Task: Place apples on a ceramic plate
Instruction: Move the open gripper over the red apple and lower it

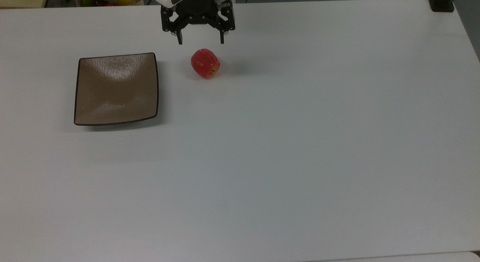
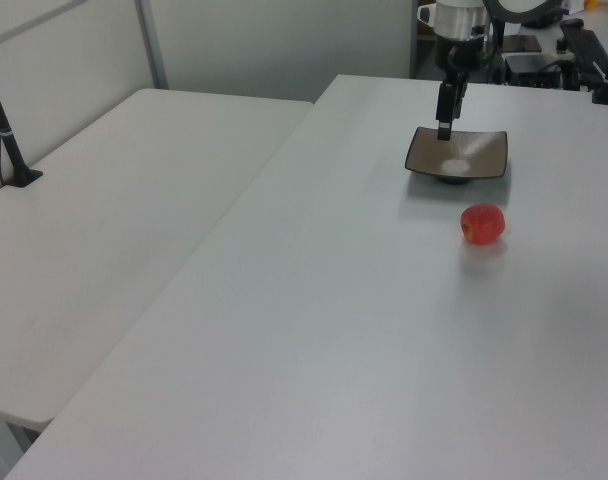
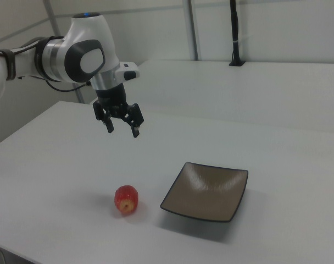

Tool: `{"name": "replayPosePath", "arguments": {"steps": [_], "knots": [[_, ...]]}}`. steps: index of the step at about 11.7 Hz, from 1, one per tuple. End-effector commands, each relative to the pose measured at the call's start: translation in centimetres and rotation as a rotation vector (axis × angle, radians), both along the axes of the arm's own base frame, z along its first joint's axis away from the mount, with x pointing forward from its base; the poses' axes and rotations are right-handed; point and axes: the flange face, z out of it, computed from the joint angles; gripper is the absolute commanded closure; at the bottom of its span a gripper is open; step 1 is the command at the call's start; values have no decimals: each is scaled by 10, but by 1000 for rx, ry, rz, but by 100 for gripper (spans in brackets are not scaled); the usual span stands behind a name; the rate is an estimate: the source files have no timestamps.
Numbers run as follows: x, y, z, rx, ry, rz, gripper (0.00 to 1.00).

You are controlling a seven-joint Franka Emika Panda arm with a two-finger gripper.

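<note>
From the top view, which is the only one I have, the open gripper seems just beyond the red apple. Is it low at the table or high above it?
Observer: In the right view the gripper hangs high above the white table, clearly higher than the red apple lying on it.
Operator: Is the brown plate flat on the table?
Observer: No. In the left view the square brown plate stands on a small dark foot, and its rim is lifted off the table.
</note>
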Motion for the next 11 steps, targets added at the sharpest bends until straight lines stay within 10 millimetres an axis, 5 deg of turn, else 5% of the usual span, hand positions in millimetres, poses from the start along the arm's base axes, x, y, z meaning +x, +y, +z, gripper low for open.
{"name": "replayPosePath", "arguments": {"steps": [1, 7, 11], "knots": [[-28, 2, -15, -3, 58, 175, 0], [-45, 3, -75, -6, 157, 444, 0], [-37, 0, -127, -88, 171, 523, 0]]}}
